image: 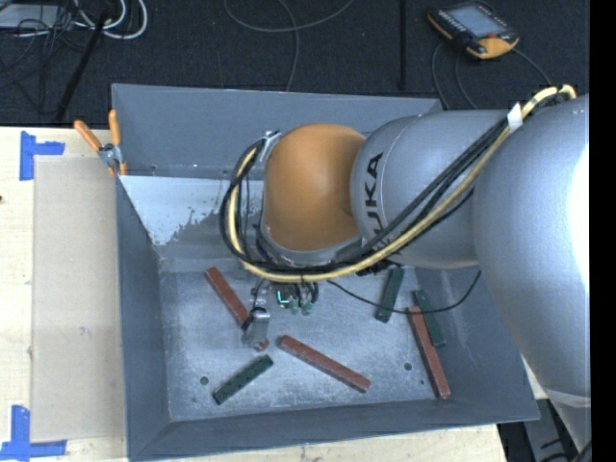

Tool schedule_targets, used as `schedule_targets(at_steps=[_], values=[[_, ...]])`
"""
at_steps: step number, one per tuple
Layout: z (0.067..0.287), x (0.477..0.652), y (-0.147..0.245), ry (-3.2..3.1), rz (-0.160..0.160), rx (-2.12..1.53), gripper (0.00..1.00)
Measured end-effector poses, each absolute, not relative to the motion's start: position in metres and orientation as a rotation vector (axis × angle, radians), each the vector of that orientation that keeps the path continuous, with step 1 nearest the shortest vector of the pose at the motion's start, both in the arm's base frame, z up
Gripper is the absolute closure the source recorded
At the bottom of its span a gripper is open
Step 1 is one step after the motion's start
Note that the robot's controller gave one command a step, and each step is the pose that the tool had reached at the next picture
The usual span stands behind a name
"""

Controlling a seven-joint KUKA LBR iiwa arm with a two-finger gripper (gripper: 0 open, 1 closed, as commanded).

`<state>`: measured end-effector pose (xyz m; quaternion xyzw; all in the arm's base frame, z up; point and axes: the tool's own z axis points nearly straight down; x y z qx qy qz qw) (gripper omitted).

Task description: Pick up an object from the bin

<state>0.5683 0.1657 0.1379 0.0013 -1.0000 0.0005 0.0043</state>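
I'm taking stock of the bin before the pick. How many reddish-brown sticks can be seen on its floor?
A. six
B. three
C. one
B: three show, a slanted stick just left of the gripper, a long stick below it to the right, and a third stick along the right wall of the bin.

Orange handheld controller (474, 29), white cables (123, 10)

Hand (258, 329) low beside brown strip (224, 294) in bin (144, 354).
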Motion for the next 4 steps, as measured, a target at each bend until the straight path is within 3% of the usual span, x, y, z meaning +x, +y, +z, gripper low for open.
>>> schedule_targets(at_steps=[2,3,4], values=[[0.141,0.570,0.163,-3.142,-0.001,0.015,0.00],[0.100,0.581,0.147,-3.117,0.000,0.405,0.00],[0.071,0.582,0.113,-3.086,-0.002,0.592,1.00]])
